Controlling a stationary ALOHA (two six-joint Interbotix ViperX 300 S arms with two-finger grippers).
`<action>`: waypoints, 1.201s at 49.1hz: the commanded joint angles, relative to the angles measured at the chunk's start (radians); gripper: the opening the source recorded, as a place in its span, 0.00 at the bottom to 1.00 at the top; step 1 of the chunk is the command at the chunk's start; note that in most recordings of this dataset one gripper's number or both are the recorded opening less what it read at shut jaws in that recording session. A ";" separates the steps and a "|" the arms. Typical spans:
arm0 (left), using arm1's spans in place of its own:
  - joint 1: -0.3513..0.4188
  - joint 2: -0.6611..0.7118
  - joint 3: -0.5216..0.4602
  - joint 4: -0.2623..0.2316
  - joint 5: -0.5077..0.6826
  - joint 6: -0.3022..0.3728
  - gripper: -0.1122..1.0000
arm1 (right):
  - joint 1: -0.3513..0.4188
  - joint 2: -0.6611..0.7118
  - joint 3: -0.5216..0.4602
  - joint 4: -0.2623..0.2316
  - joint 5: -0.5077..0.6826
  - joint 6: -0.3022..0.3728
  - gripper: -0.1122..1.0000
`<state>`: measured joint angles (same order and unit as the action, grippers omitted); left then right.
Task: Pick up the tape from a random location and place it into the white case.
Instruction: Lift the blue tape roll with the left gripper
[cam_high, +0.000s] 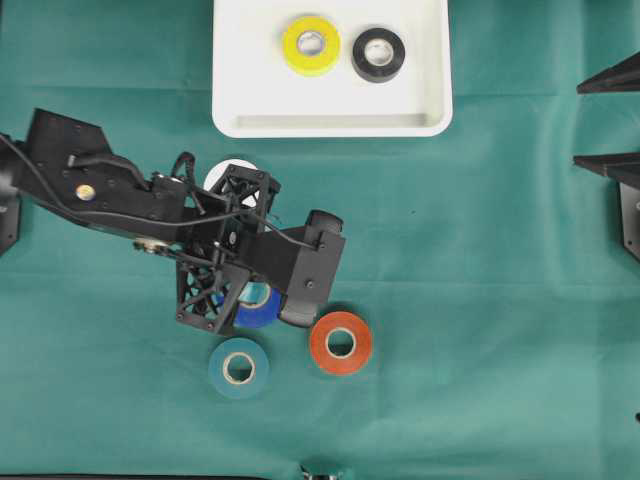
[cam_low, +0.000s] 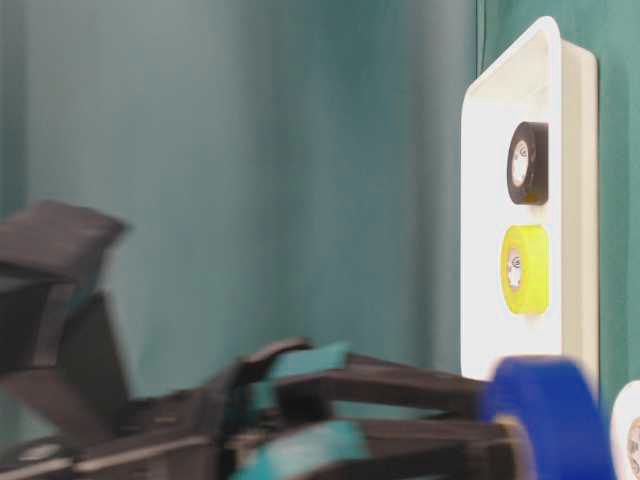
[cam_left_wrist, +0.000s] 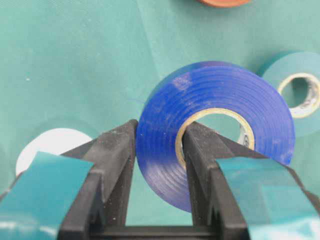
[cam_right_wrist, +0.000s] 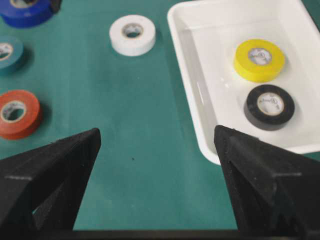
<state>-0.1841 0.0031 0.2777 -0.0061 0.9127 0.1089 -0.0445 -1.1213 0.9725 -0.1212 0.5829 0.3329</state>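
1. The left end effector (cam_left_wrist: 159, 165) is pinching the blue tape roll (cam_left_wrist: 220, 125), one finger through the core and one on the outer face, the roll tilted on edge.
2. Teal tape roll (cam_high: 238, 368) and orange tape roll (cam_high: 340, 342) lie on the green surface (cam_high: 480, 300) nearby.
3. The white case (cam_high: 330, 125) holds a yellow roll (cam_high: 310, 45) and a black roll (cam_high: 378, 54).
4. The right end effector (cam_right_wrist: 157, 175) is spread wide, holding nothing.

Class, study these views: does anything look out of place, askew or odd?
Only the blue tape roll: it stands tilted on edge, pinched through its core by the left gripper. The other loose rolls lie flat.
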 joint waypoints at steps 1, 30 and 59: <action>-0.003 -0.067 -0.057 0.000 0.031 0.000 0.32 | 0.000 0.011 -0.014 -0.002 -0.003 0.002 0.91; -0.003 -0.178 -0.199 0.002 0.230 0.000 0.32 | 0.000 0.011 -0.015 -0.002 -0.003 0.002 0.91; -0.002 -0.186 -0.193 0.002 0.230 0.000 0.32 | 0.000 0.012 -0.014 -0.002 -0.003 0.003 0.91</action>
<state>-0.1841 -0.1519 0.1028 -0.0061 1.1474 0.1104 -0.0445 -1.1198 0.9725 -0.1212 0.5829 0.3329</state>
